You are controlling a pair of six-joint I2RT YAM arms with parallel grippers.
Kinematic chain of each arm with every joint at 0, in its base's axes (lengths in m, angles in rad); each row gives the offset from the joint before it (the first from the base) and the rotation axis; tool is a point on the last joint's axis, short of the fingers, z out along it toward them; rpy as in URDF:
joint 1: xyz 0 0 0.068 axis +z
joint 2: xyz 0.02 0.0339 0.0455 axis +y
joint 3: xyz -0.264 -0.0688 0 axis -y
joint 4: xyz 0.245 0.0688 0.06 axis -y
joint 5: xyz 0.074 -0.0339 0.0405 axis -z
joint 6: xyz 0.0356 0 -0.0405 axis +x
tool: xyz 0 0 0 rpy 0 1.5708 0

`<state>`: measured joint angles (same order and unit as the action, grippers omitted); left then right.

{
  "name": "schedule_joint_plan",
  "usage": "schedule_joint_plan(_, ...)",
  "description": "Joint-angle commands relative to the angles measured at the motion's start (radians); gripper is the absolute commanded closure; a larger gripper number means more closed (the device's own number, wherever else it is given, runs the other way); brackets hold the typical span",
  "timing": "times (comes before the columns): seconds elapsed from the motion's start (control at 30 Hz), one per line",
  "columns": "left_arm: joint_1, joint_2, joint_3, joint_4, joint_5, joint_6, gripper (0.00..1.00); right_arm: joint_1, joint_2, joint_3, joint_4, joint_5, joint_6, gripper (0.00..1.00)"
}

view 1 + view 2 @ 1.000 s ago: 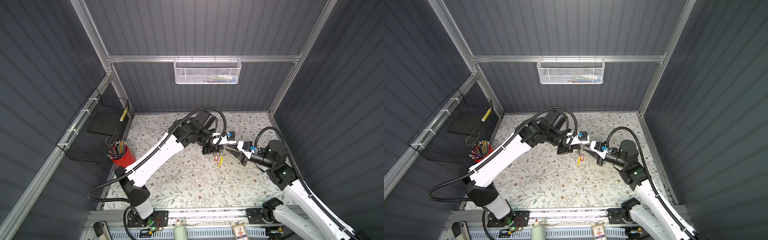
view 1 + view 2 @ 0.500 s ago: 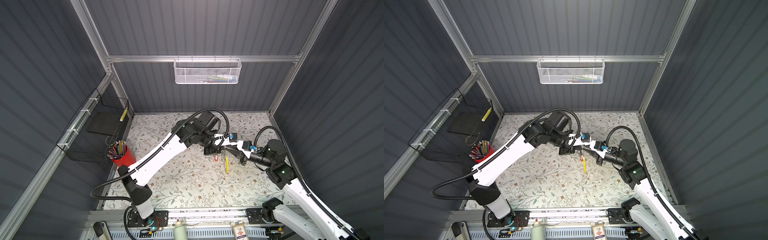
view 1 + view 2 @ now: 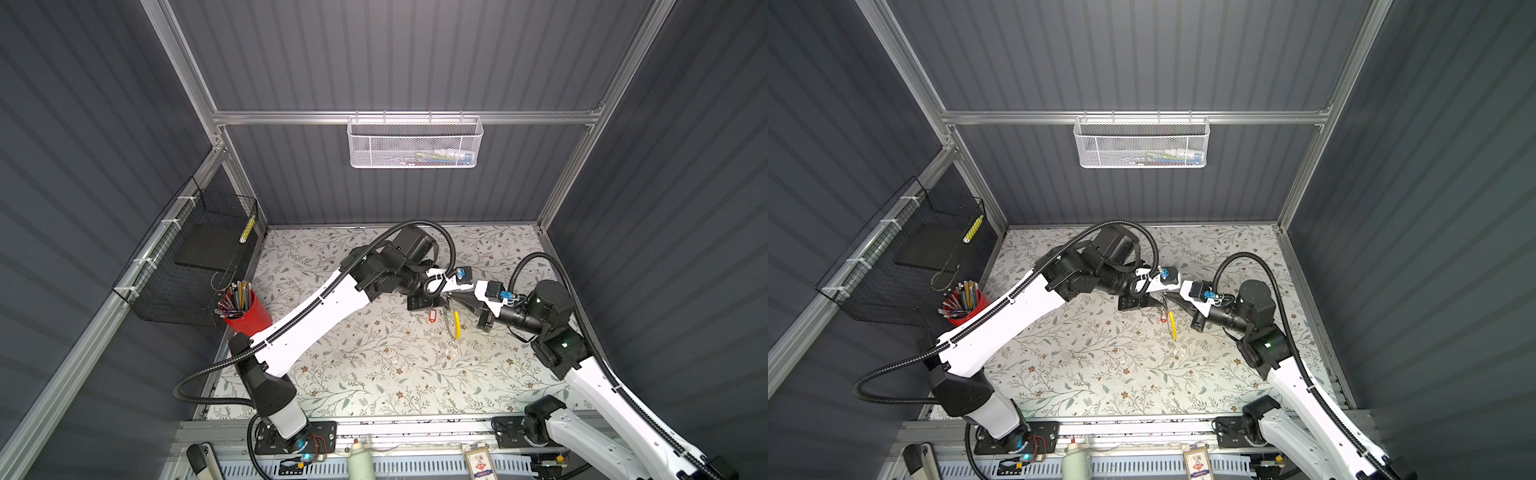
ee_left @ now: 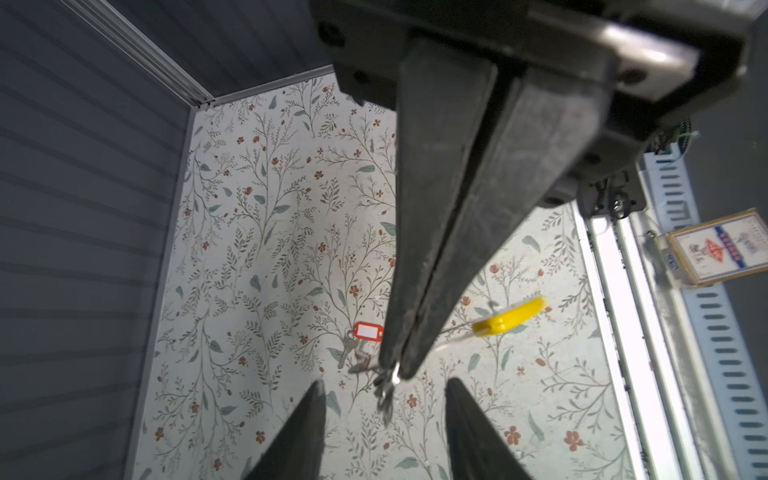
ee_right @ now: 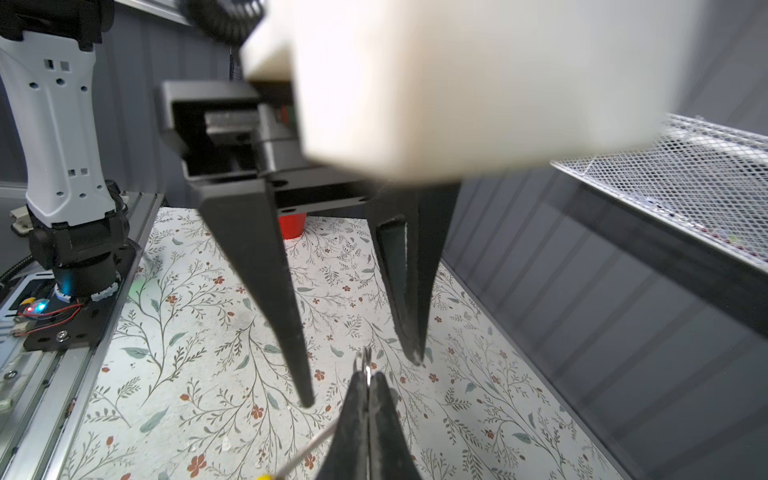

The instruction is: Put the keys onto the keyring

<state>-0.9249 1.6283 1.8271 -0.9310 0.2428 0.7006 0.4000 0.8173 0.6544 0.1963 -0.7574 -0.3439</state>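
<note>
My right gripper (image 5: 368, 376) is pinched tight on the keyring (image 4: 511, 316), a thin grey hoop with one yellow segment, hanging over the table (image 3: 374, 374). My left gripper (image 4: 384, 381) stands spread, empty, around that pinch. One red-tagged key (image 4: 368, 331) shows nearby. One red cup (image 3: 249, 316) holds pencils (image 3: 232, 295); one white mesh basket (image 3: 415, 143) holds blurred bits

The left gripper (image 4: 384, 384) lets go of the keyring (image 4: 509, 318) and spreads; the right gripper (image 5: 365, 379) closes on it.
</note>
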Motion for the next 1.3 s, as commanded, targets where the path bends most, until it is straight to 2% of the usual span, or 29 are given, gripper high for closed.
schedule_joint_plan(0.0,0.033,-0.091,-0.091,0.140,-0.019,-0.077,0.46,0.003,-0.011,-0.041,0.160,0.011,0.103,1.00)
schedule_joint_plan(0.1,0.070,-0.157,-0.198,0.258,-0.015,-0.149,0.45,0.003,-0.001,-0.060,0.252,0.018,0.170,1.00)
schedule_joint_plan(0.2,0.087,-0.198,-0.268,0.341,0.041,-0.200,0.49,0.006,0.011,-0.068,0.326,0.031,0.224,1.00)
schedule_joint_plan(0.57,0.102,-0.208,-0.358,0.465,0.189,-0.283,0.59,0.016,0.069,-0.059,0.501,0.054,0.325,1.00)
schedule_joint_plan(0.67,0.102,-0.203,-0.368,0.496,0.238,-0.314,0.59,0.022,0.079,-0.061,0.539,0.069,0.348,1.00)
schedule_joint_plan(0.8,0.101,-0.218,-0.403,0.558,0.289,-0.360,0.53,0.035,0.082,-0.061,0.544,0.088,0.353,1.00)
schedule_joint_plan(0.9,0.103,-0.221,-0.458,0.615,0.287,-0.396,0.53,0.046,0.085,-0.061,0.546,0.101,0.355,1.00)
schedule_joint_plan(0.97,0.102,-0.212,-0.455,0.625,0.269,-0.407,0.56,0.054,0.086,-0.059,0.550,0.111,0.356,1.00)
schedule_joint_plan(1.27,0.100,-0.199,-0.451,0.671,0.213,-0.439,0.83,0.078,0.094,-0.058,0.572,0.161,0.372,1.00)
